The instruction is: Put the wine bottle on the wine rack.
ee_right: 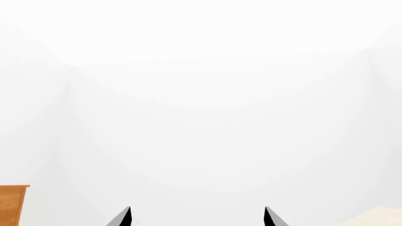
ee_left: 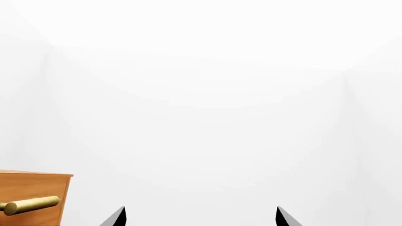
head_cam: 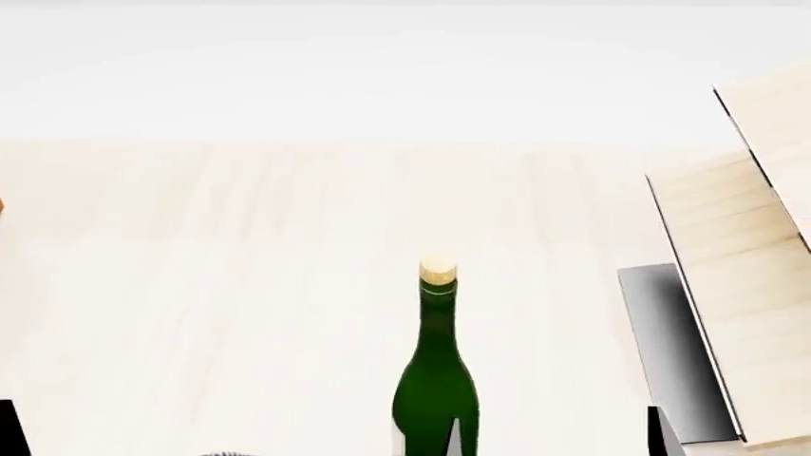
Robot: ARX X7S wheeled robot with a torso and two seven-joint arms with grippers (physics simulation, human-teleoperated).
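So we're basically at the start here. The wine bottle (head_cam: 436,380) stands upright on the pale worktop (head_cam: 228,285), lower centre of the head frame, cork up, its long axis vertical. The wine rack (head_cam: 742,285) sits along the right edge of that frame, slanted boards on a grey base, clearly apart from the bottle with bare worktop between.

Our left tool (ee_left: 199,216) and right tool (ee_right: 196,216) each show only two dark fingertips at the bottom of their wrist frames, set wide apart, nothing between them. Both cameras look out at blank white wall, so neither tool is pointed at the bottle. A bit of brown cabinet (ee_left: 35,188) with a brass handle (ee_left: 31,205) sits lower left in the left wrist frame.

Neither arm shows up in the head view, so we can't really tell which one is closer. Our guess is the right arm makes sense, since the rack is on that side. The grab probably wants a sideways approach to the upright body.
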